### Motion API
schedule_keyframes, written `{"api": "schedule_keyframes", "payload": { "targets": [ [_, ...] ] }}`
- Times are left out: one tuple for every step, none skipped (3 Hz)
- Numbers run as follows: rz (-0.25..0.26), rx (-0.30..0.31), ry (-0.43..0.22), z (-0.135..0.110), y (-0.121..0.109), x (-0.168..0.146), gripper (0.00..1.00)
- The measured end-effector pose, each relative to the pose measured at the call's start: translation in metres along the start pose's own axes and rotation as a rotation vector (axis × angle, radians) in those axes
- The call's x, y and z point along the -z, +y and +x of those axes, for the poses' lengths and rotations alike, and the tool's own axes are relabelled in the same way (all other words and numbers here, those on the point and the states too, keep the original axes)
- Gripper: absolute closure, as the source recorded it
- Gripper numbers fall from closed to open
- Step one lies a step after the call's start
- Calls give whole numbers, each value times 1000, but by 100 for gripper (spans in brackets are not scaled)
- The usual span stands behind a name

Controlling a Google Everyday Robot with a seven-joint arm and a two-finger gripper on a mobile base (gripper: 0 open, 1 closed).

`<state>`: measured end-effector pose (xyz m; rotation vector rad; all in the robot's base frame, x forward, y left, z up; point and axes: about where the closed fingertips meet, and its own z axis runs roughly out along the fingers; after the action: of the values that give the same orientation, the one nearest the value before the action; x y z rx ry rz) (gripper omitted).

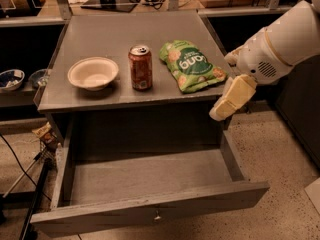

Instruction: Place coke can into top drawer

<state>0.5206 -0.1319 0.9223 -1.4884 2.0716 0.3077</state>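
The coke can [140, 67] stands upright in the middle of the grey cabinet top [130, 29], between a white bowl and a green snack bag. The top drawer [150, 179] below is pulled fully open and is empty, with a small metal knob [157, 215] on its front panel. My gripper [223, 87] hangs at the cabinet's right edge, just right of the snack bag and above the drawer's right side. Its cream fingers [232, 96] are spread apart and hold nothing. It is well to the right of the can.
A white bowl [93, 73] sits left of the can, and a green snack bag [191, 65] lies right of it. Shelves with small bowls [11, 79] stand at the left, with cables and a stand on the floor [30, 174]. A dark cabinet is at the right.
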Motion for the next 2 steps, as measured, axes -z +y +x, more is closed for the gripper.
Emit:
{"api": "schedule_keyframes", "payload": {
  "targets": [
    [0, 0, 0, 0, 0, 0, 0],
    [-8, 5, -98, -23, -8, -20, 0]
  ]
}}
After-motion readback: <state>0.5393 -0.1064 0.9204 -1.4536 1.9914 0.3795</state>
